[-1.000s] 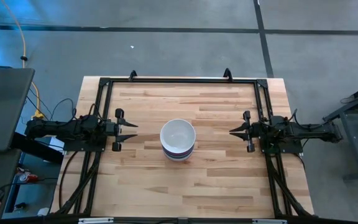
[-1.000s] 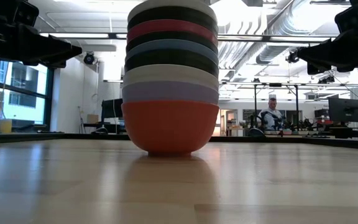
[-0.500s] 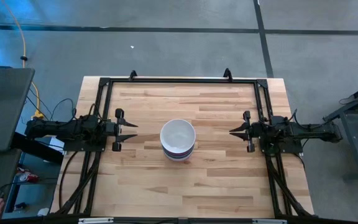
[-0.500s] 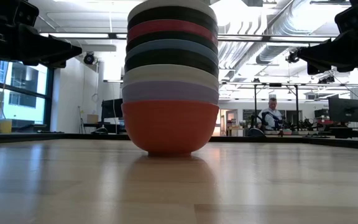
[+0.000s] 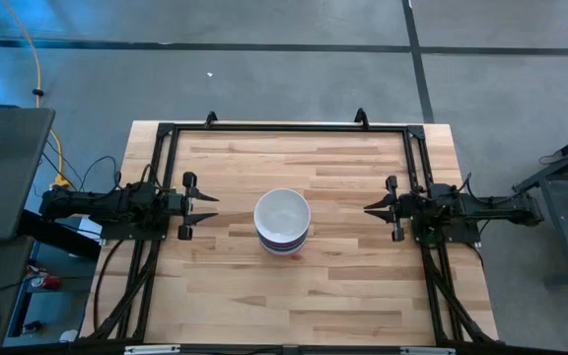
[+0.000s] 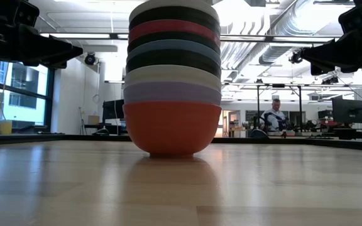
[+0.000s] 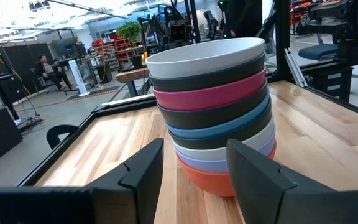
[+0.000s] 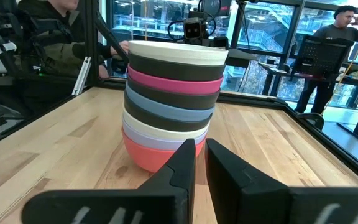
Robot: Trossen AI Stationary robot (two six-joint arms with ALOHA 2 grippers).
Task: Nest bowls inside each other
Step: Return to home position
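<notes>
Looking down, you see the stack of bowls (image 6: 173, 75) resting on the wooden table (image 5: 343, 286), white bowl (image 5: 282, 212) on top, red bowl (image 6: 171, 129) lowest. Left of the stack, well apart, your left gripper (image 5: 211, 209) waits, fingers spread; right of it, your right gripper (image 5: 368, 209) is pinched closed, empty.

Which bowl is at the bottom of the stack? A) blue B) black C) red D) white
C: the red bowl rests directly on the table, with the lavender bowl nested next above it and the rest stacked higher.
</notes>
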